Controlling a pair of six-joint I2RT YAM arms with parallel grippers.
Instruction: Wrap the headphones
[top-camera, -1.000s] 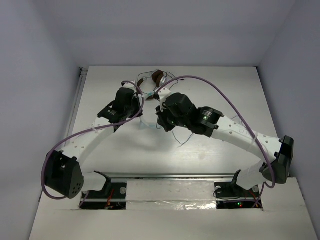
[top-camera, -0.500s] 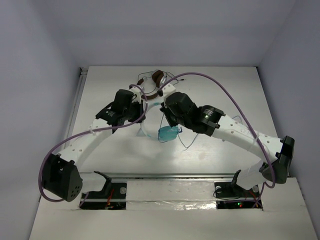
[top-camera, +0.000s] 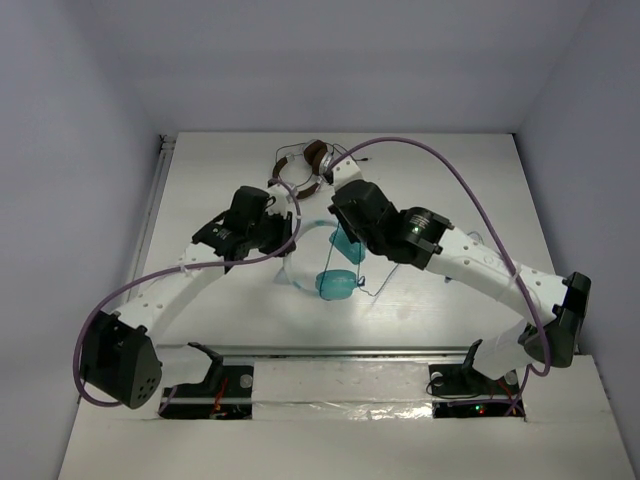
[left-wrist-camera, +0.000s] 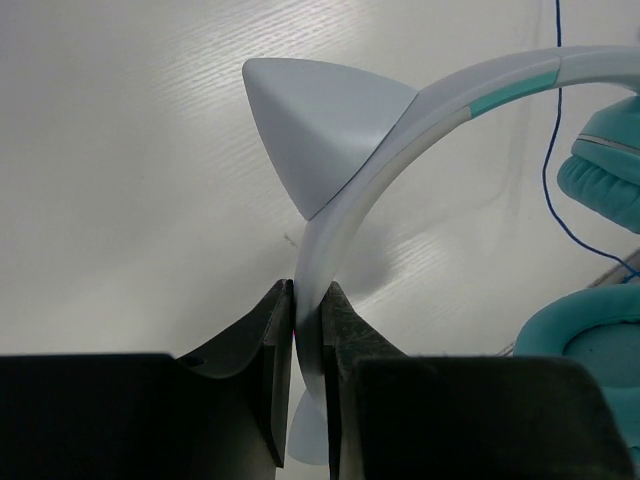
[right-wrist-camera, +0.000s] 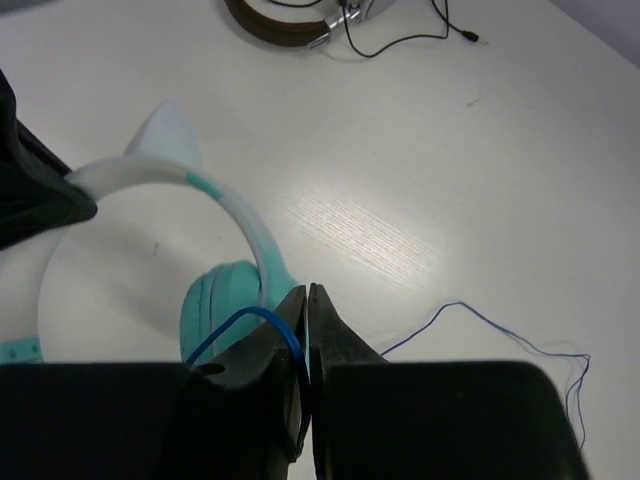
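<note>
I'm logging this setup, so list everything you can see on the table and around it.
Teal headphones: one, teal cups, white headband with cat ears, mid-table between the claws.
Blue cable: one, thin, loose beside the cups.
Brown-and-silver headphones: one, far side of the table.
Table: one, white.
Left claw: one, black, shut on the headband.
Right claw: one, black, shut on the blue cable.

no readable text, no labels, no brands, no numbers anywhere
</note>
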